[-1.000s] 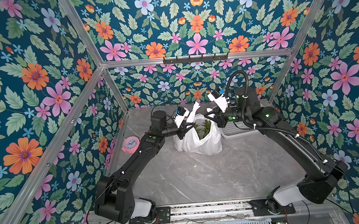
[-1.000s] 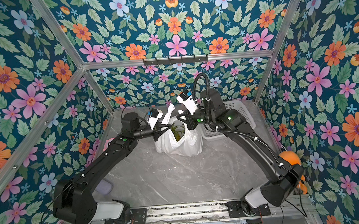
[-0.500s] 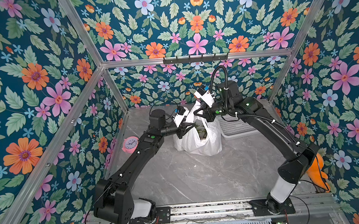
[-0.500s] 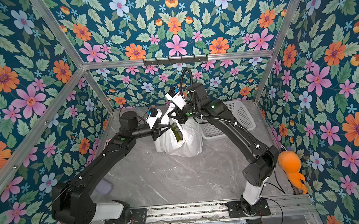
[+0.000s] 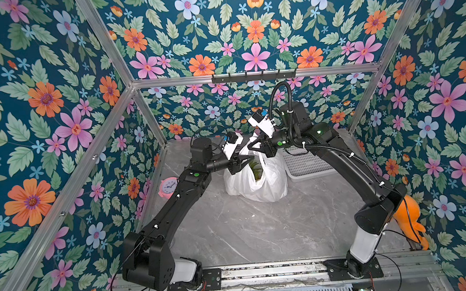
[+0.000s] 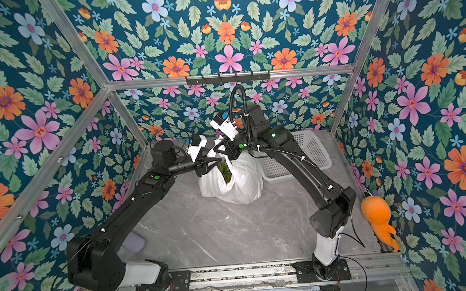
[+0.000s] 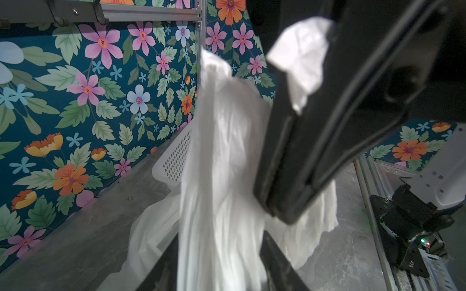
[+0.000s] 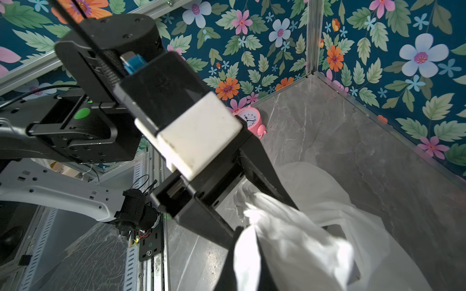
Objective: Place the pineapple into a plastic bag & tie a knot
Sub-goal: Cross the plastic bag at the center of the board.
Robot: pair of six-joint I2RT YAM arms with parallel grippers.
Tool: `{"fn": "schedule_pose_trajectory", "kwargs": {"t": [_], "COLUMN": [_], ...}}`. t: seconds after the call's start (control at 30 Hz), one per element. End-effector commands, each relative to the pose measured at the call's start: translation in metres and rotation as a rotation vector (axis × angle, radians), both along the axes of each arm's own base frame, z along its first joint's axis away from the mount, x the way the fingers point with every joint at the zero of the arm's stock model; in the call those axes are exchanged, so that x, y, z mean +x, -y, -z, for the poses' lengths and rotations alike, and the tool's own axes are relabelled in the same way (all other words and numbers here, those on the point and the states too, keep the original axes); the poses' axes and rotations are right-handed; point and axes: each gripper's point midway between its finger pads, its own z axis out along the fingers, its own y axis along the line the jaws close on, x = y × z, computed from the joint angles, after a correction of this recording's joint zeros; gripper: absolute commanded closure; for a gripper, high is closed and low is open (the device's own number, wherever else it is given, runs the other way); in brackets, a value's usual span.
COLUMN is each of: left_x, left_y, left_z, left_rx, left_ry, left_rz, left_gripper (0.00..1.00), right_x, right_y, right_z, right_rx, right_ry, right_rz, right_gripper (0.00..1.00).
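The white plastic bag (image 5: 257, 182) (image 6: 234, 185) stands upright at the back of the table in both top views. Green pineapple (image 5: 256, 168) (image 6: 225, 170) leaves poke out of its mouth. My right gripper (image 8: 247, 259) (image 5: 254, 145) is shut on one bunched handle strap (image 8: 290, 241) just above the bag. My left gripper (image 7: 219, 254) (image 5: 249, 159) is open right beside it, and the other strap (image 7: 222, 151) hangs loosely between its spread fingers (image 7: 280, 264). The two grippers nearly touch over the bag's mouth. The knot does not show in any view.
A white perforated basket (image 5: 303, 165) (image 7: 176, 156) sits just right of the bag. A pink alarm clock (image 5: 168, 187) (image 8: 251, 121) stands by the left wall. An orange plush toy (image 6: 379, 220) lies at the right wall. A black hook rail (image 5: 253, 76) runs along the back wall.
My right gripper has swung left across the bag's mouth with its strap, ending close to the left gripper. My left gripper's jaws have opened off the strap they were shut on.
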Motion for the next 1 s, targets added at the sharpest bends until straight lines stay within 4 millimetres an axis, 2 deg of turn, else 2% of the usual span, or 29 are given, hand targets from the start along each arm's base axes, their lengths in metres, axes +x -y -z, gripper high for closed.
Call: {"fn": "schedule_pose_trajectory", "kwargs": {"t": [0.0, 0.1, 0.27, 0.43, 0.53, 0.6, 0.7, 0.73, 0.83, 0.97], "left_x": [-0.002, -0.004, -0.013, -0.014, -0.014, -0.015, -0.013, -0.011, -0.009, -0.017], "left_y": [-0.002, -0.005, -0.008, -0.021, -0.03, -0.029, -0.024, -0.022, -0.014, -0.009], "left_z": [0.0, 0.0, -0.016, -0.011, -0.01, -0.014, -0.021, -0.022, -0.015, -0.004], "left_rx": [0.016, 0.016, 0.0, 0.031, 0.025, 0.004, -0.03, -0.034, -0.019, 0.0], "left_ry": [0.012, 0.013, 0.044, 0.042, 0.037, 0.039, 0.035, 0.027, -0.019, -0.042], "left_rz": [-0.002, -0.003, 0.021, -0.026, -0.05, -0.04, -0.012, 0.006, 0.065, 0.136], "left_gripper": [0.48, 0.48, 0.5, 0.47, 0.49, 0.58, 0.85, 0.91, 0.98, 0.99], "right_x": [-0.005, -0.003, -0.004, 0.001, 0.002, 0.001, -0.007, -0.011, -0.016, -0.01], "right_y": [-0.002, -0.003, -0.008, -0.009, -0.009, -0.009, -0.012, -0.014, -0.018, -0.022], "right_z": [-0.004, -0.002, 0.0, -0.001, 0.0, 0.001, -0.001, -0.002, -0.006, -0.005], "right_rx": [0.007, 0.001, -0.021, -0.017, -0.02, -0.019, -0.017, -0.021, -0.02, -0.021], "right_ry": [0.014, 0.011, 0.015, 0.022, 0.02, 0.016, 0.019, 0.027, 0.053, 0.048], "right_rz": [-0.026, -0.02, -0.026, -0.003, 0.002, -0.007, -0.042, -0.054, -0.062, -0.042], "right_gripper": [1.0, 1.0, 1.0, 1.0, 1.0, 1.0, 1.0, 1.0, 1.0, 1.0]}}
